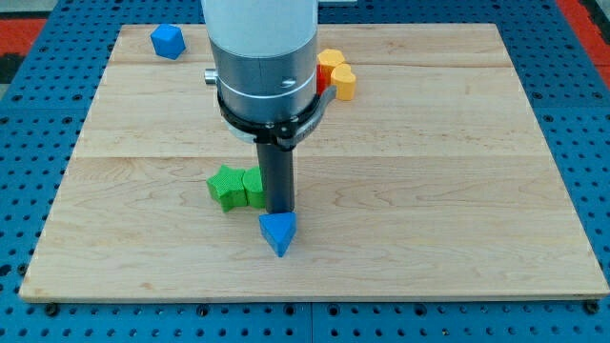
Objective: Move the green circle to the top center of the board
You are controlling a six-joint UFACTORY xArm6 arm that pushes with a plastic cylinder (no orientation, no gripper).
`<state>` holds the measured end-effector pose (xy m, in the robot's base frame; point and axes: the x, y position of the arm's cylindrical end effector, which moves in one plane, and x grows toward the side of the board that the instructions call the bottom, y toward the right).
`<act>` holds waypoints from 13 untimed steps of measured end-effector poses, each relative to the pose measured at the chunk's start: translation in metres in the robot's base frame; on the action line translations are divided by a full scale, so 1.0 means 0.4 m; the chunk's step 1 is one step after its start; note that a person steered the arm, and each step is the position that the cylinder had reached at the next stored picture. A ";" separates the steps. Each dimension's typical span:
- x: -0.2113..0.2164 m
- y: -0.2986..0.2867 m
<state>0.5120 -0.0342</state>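
My tip (279, 211) rests on the wooden counter (457, 191), touching the top of a blue triangle (277, 232). I have no jaws, only this rod, holding nothing. The green circle (254, 188) sits just to the view's left of my tip, beside a green star-like block (227, 187). The target lies toward the view's top. No writing is visible.

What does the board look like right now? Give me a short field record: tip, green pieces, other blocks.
tip: my tip sits just above the blue triangle, at the right of the green pieces
green pieces: green block and a second green piece touching, left of the rod; shapes unclear
blue cube: top left
yellow and orange blocks: top centre, partly behind the arm
board: wooden board
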 end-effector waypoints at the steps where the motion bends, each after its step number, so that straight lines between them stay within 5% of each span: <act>1: -0.105 -0.010; 4: 0.011 0.090; 6: -0.163 -0.029; 8: -0.088 -0.053; 11: -0.224 -0.291; 13: -0.459 -0.330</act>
<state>0.3285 -0.1661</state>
